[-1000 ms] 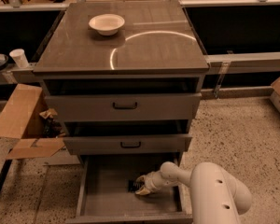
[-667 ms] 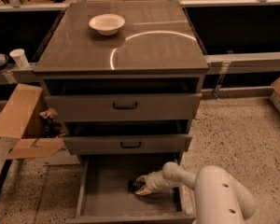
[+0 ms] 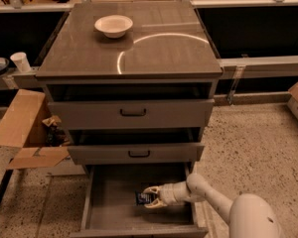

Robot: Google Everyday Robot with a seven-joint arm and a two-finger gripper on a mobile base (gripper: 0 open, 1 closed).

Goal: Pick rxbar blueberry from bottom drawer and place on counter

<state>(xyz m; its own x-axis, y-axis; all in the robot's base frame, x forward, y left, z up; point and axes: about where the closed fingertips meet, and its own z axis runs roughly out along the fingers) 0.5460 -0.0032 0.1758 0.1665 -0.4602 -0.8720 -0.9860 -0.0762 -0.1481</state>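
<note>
The rxbar blueberry [image 3: 142,198], a small dark bar with pale print, is held in my gripper just above the grey floor of the pulled-out bottom drawer [image 3: 109,207], right of its middle. My gripper [image 3: 152,197] is down inside the drawer, reaching in from the right, with its tip right at the bar's right end. The counter [image 3: 164,53] is the glossy grey-brown cabinet top above, showing a bright curved light streak.
A white bowl [image 3: 113,25] stands on the counter at the back left. The two upper drawers [image 3: 133,113] with black handles are partly pulled out above the bottom drawer. An open cardboard box [image 3: 25,128] lies left of the cabinet. A white cup [image 3: 21,61] stands on the left bench.
My arm's white body has shifted slightly to the right at the frame's lower edge. The gripper stays at the bar in the drawer, and the bar has risen a little with it.
</note>
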